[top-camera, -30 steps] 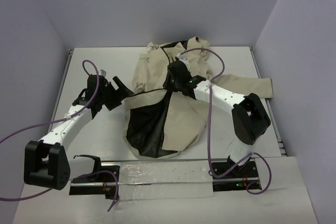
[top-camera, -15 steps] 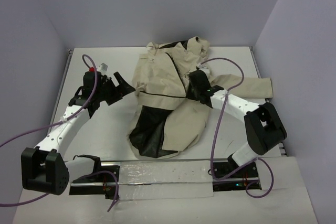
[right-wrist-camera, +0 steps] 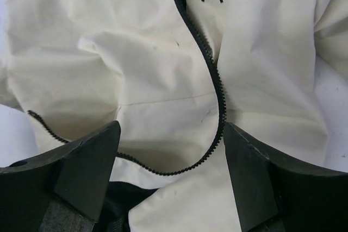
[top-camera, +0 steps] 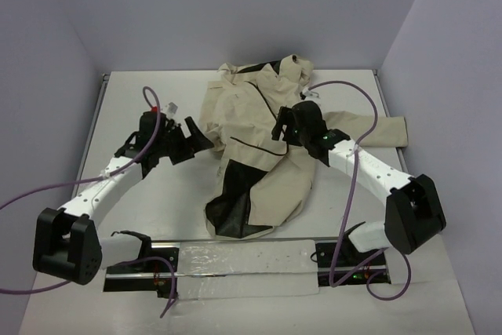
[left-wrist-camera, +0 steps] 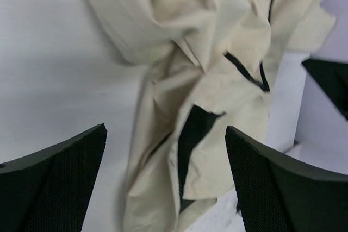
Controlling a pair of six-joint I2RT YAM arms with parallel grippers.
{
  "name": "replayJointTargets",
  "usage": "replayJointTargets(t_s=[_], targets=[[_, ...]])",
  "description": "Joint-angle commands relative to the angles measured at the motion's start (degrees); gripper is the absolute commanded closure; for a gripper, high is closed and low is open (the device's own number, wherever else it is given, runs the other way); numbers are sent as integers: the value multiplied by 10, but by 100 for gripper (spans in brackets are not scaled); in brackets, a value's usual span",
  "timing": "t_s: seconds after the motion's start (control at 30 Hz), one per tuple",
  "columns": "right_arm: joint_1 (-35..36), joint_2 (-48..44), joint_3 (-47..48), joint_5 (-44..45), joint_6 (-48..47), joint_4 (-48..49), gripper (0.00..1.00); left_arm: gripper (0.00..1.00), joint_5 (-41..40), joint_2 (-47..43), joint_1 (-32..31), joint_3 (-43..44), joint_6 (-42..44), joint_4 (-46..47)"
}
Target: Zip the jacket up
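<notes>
The left gripper (top-camera: 196,135) is held spread, empty, beside the jacket (top-camera: 271,174); the right gripper (top-camera: 279,129) is held spread, empty, above its zipper (right-wrist-camera: 220,96).

A white table (top-camera: 141,217) sits enclosed by plain lavender walls (top-camera: 235,5) under soft, even light.

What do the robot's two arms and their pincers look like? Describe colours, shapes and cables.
The left arm and right arm have white tubular links joined by bulky black joints, with a looping purple cable along each. The left pincer and right pincer have broad black wedge-shaped fingers; the left's pads show fine mesh texture.
</notes>
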Motion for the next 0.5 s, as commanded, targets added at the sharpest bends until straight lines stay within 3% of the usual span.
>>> replayJointTargets(t_s=[0.0,0.1,0.37,0.47], targets=[[5,-43,25,4,-6,-16,16,4,12,44,-74,16,-2,50],[7,-58,29,4,-8,-28,15,4,-30,95,-113,27,-13,65],[7,-110,18,18,-20,-55,11,5,-72,167,-129,43,-13,98],[6,-108,8,16,-24,-72,10,15,-46,167,-135,45,-10,115]])
